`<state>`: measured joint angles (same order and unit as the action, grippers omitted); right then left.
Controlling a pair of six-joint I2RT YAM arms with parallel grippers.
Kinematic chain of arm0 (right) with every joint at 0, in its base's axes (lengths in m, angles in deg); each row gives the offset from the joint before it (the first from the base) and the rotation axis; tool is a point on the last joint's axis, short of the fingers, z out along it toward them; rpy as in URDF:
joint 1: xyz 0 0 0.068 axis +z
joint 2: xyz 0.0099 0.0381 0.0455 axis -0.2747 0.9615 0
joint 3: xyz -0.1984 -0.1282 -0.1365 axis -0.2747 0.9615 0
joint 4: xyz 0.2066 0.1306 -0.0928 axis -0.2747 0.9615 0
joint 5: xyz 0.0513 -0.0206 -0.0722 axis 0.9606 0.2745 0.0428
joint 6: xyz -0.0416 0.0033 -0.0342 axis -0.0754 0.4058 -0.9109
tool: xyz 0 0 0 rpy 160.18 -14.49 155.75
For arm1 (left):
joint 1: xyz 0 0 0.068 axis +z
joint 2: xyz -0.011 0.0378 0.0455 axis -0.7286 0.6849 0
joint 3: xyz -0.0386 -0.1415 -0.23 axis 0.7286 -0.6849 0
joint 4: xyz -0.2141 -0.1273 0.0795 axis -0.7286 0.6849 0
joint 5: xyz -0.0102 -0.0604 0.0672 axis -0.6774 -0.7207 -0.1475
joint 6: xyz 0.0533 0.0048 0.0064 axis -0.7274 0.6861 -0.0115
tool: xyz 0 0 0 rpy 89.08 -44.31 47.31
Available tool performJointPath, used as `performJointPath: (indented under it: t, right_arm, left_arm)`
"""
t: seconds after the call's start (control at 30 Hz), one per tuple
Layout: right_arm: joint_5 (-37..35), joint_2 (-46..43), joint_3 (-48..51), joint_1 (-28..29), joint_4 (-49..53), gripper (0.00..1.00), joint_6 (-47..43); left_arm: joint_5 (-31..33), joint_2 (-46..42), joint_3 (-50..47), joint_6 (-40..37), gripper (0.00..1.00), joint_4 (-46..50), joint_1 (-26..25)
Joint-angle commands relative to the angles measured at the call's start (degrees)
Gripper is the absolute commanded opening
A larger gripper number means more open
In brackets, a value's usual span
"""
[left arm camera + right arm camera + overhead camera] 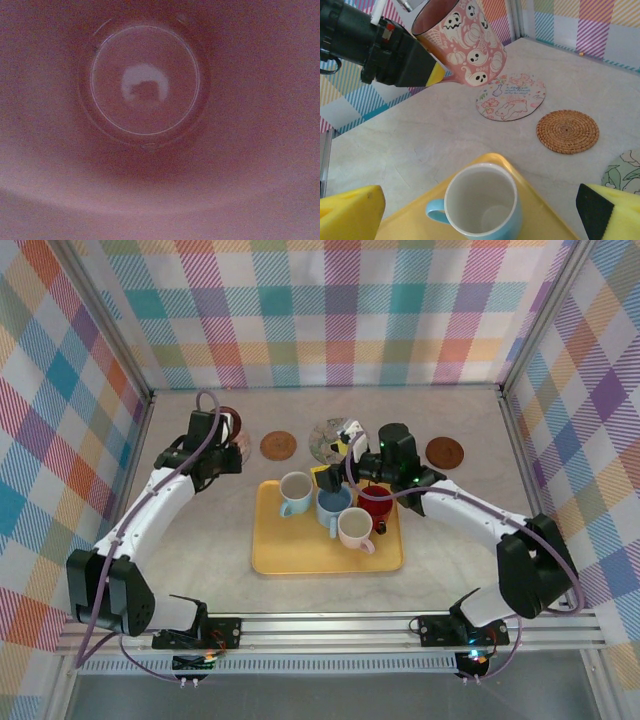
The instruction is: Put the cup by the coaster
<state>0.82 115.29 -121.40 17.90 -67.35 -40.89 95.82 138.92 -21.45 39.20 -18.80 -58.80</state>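
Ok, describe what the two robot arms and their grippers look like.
Both arms have white shells and black joints: left arm, right arm. A lilac cable runs along each. The left gripper and right gripper are black; the right one's pads are yellow foam, one with a black face.

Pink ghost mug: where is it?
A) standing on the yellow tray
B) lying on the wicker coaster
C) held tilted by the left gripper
C: the left gripper grips the pink ghost mug, tilted, near the floral coaster, away from the yellow tray.
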Motion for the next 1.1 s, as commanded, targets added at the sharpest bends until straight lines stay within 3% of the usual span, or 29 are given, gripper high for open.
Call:
performJointPath:
  t: [0.0, 0.47, 1.07]
  right_arm:
    - [0.21, 0.99, -2.13, 0.59, -1.96, 0.99, 0.79]
    - [-3.81, 0.13, -2.44, 1.39, 0.70, 0.99, 1.75]
    - [-3.63, 0.35, -2.27, 2.37, 0.48, 0.99, 1.41]
  left_arm:
    - [-1.17, 0.58, -0.05, -0.43, 0.00, -9.54, 2.07]
    - [-5.41, 9.50, -0.71, -1.72, 0.00, -18.59, 9.81]
    - [-5.98, 20.21, -0.82, -2.77, 0.00, -29.42, 11.94]
